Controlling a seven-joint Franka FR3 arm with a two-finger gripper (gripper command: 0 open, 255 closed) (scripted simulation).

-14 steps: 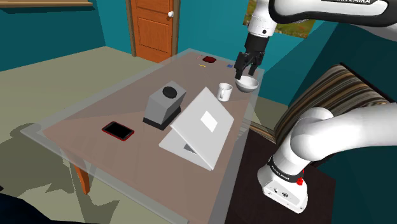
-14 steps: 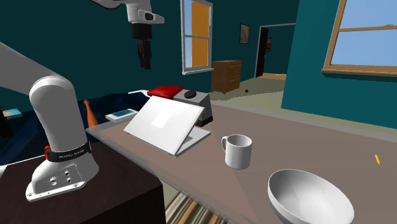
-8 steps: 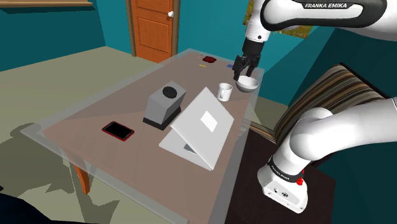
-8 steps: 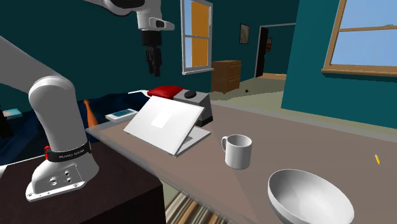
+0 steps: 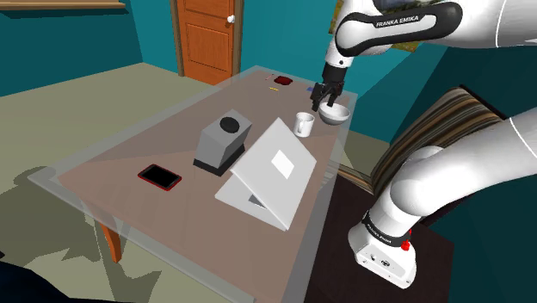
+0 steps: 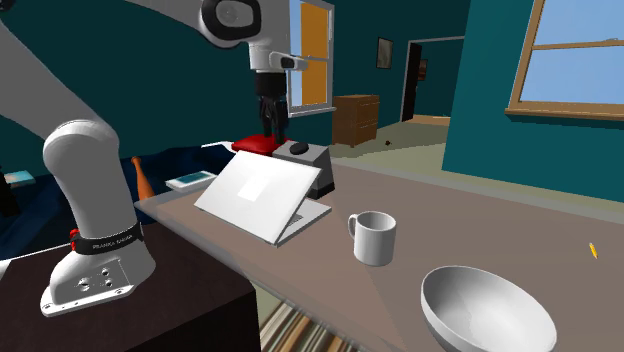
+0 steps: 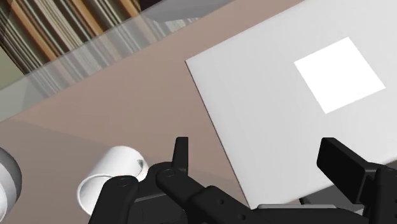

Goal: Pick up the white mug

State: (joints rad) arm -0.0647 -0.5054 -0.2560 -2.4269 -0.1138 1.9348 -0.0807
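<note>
Claw point(image 5: 324, 97): spread. In the wrist view I see its two black fingers point(image 7: 181, 156) standing well apart with nothing clasped between them. Beyond the gap lies the pale lid of a laptop point(image 7: 299, 95). In both exterior views the claw hangs in the air above the bench point(image 5: 129, 163), pointing down, and I see no contact with any item.

White mug point(image 5: 304, 124): upright on the bench, mouth up, between the laptop and a white bowl point(image 5: 336, 114), and apart from both. In the second exterior view its handle points toward the laptop. In the wrist view the mug lies outside the fingers, beside one of them and not between the pair. In the shoulder view the claw is drawn just above the bowl's rim and beside the mug. I cannot tell from that view how high above them it hangs.

Other items on the bench:
- The laptop stands partly open, its lid tilted, with a lighter square patch on the lid's back.
- A grey box with a dark round top point(image 5: 222, 142) stands just beside the laptop.
- A red-edged black phone point(image 5: 160, 176) lies flat near the grey box.

Surroundings: an orange door point(image 5: 205, 39) stands beyond the bench, and a striped cushion point(image 5: 435, 120) lies near the arm.
</note>
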